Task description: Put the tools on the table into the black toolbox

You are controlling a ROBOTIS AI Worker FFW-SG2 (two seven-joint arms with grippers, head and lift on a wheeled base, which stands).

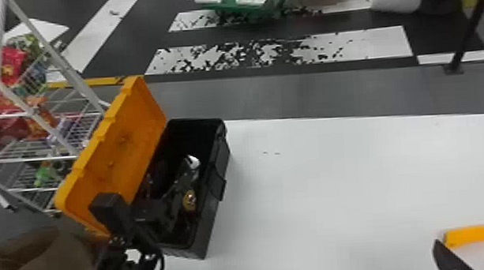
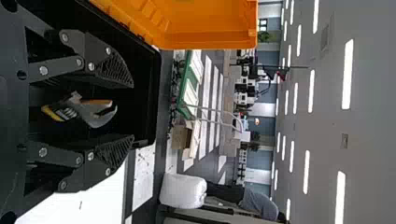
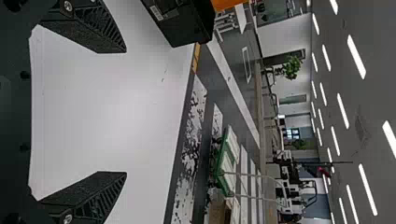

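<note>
A grey-headed tool (image 2: 95, 113) lay inside the black toolbox (image 1: 214, 222), lengthwise ahead of the nearer, open left fingers (image 2: 113, 70); open right fingers (image 3: 100, 29) hung apart.

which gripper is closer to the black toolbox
The left. The left gripper is right at the open black toolbox; the right gripper is well off to its right, by the white table.

Head view looks down — all share the toolbox (image 1: 210, 221)
</note>
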